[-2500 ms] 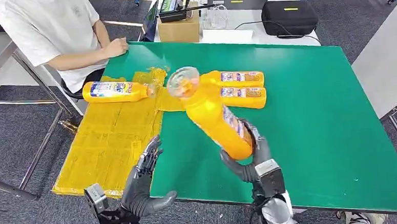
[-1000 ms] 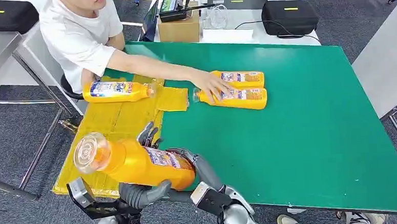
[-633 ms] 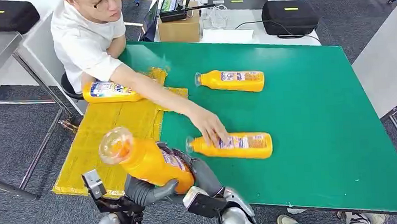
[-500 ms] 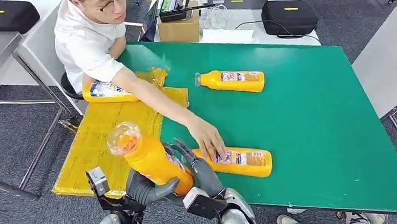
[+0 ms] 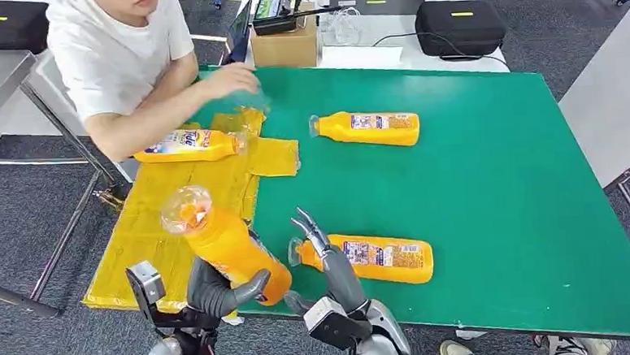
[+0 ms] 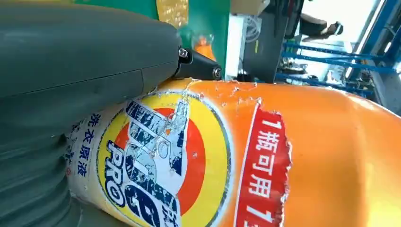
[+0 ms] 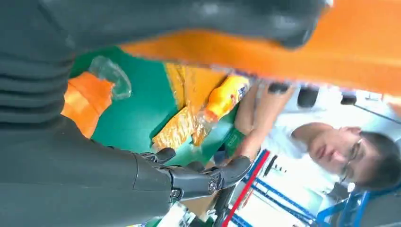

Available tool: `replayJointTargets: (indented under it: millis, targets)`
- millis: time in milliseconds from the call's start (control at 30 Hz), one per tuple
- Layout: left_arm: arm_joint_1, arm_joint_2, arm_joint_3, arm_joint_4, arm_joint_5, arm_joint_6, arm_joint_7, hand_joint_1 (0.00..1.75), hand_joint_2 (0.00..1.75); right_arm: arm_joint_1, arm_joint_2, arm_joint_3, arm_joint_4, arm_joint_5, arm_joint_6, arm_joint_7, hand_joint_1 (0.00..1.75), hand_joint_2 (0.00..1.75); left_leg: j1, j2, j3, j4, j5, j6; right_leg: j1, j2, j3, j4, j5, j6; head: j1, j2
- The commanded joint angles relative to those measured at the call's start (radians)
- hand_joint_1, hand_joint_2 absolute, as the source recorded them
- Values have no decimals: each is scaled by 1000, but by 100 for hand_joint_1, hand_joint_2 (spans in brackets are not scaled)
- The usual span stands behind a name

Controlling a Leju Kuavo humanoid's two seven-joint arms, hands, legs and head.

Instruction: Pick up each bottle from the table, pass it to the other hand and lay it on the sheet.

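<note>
Now the left hand (image 5: 220, 290) grips an orange bottle (image 5: 222, 243) around its lower body, the bottle tilted with its clear cap up and away from the robot, hanging over the near edge where the yellow sheet (image 5: 168, 226) meets the green table (image 5: 491, 176). Up close in the left wrist view, the grey thumb presses right against the bottle's label. Beside it the right hand (image 5: 325, 254) has its fingers spread and holds nothing, raised just next to the held bottle; its fingertips seem to reach over the cap end of a second bottle (image 5: 365, 259) lying on the table, though contact is hard to judge. A third bottle (image 5: 366, 128) lies farther back on the table. A fourth bottle (image 5: 188, 145) rests on the sheet's far end, near a person (image 5: 118, 58) seated there.
</note>
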Motion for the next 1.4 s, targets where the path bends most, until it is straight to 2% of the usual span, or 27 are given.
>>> replayJointTargets:
  millis: [33, 167, 300, 600, 733, 800, 833, 867, 900, 933, 1000, 1033, 1200, 1400]
  targets:
    - [-55, 142, 121, 19, -456, 239, -3, 175, 175, 20, -39, -86, -82, -13, -57, -40, 0, 0, 0, 0, 4, -3, 0, 3, 1, 0, 4, -3, 0, -5, 0, 0]
    - [-89, 212, 203, 80, -651, 282, 24, 175, 175, 33, -33, -126, -140, -45, -56, -60, 0, 0, 0, 0, 2, -2, 0, 1, 1, 0, 1, -1, 0, -3, 0, 0]
    - [-171, 282, 221, 235, -801, 292, 36, 175, 175, 11, -27, -102, -105, -51, -25, -69, 0, 0, 0, -1, 3, -3, 1, 2, 1, -1, 3, -2, 0, -4, 0, 0]
    - [-343, 342, 170, 497, -905, 253, 56, 175, 175, -33, -26, -58, -42, -69, 8, -86, 0, 0, 1, -2, 2, -2, 1, 1, 1, -1, 3, -1, 0, -3, 0, 0]
    - [-392, 351, 144, 560, -927, 239, 51, 175, 175, -48, -23, -55, -30, -76, 20, -89, 0, 0, 1, -2, 5, -5, 2, 2, 2, -1, 6, -3, 1, -6, 0, 0]
    - [-419, 348, 130, 598, -925, 213, 44, 175, 175, -55, -22, -51, -20, -80, 25, -91, 0, 0, 0, -1, 3, -2, 1, 1, 1, -1, 3, 0, 0, -3, 0, 0]
    - [-441, 355, 98, 625, -929, 188, 27, 169, 175, -66, -20, -47, -7, -85, 32, -94, 0, 0, 1, -2, 6, -5, 2, 3, 2, -1, 6, -4, 1, -7, 0, 0]
    - [-450, 357, 87, 634, -931, 183, 26, 140, 175, -70, -19, -46, 0, -88, 35, -95, 0, 0, 2, -2, 7, -6, 3, 4, 3, -1, 7, -5, 2, -8, 0, 0]
    - [-466, 367, 52, 652, -940, 154, 14, 127, 175, -80, -18, -42, 12, -91, 39, -97, 0, 0, 2, -3, 7, -6, 3, 4, 3, -2, 8, -5, 2, -8, 0, 0]
    - [-468, 366, 52, 652, -940, 154, 14, 127, 175, -80, -18, -42, 12, -91, 39, -97, 0, 0, 0, -3, 4, -2, 2, 2, 1, -2, 4, 0, 0, -3, 0, 0]
    - [-490, 370, 18, 684, -934, 123, 4, 23, 175, -89, -17, -39, 29, -99, 43, -101, 0, 0, 1, -3, 5, -3, 3, 3, 2, -3, 7, -3, 1, -5, 0, 0]
    - [-501, 372, -5, 701, -933, 117, 3, 0, 175, -94, -17, -39, 37, -103, 43, -107, 0, 0, 0, -3, 6, -2, 3, 2, 0, -3, 7, -1, 1, -3, 0, 0]
    - [-536, 361, -38, 760, -882, 62, -9, 0, 175, -108, -15, -41, 58, -113, 44, -117, 0, 0, 1, -2, 7, -2, 3, 3, 1, -2, 9, -1, 1, -4, 0, 0]
    - [-525, 366, -36, 744, -822, 36, -21, 0, 175, -117, -16, -39, 70, -127, 32, -117, 0, 0, 1, -1, 9, -3, 2, 2, 1, -1, 10, -1, 0, -4, 0, 0]
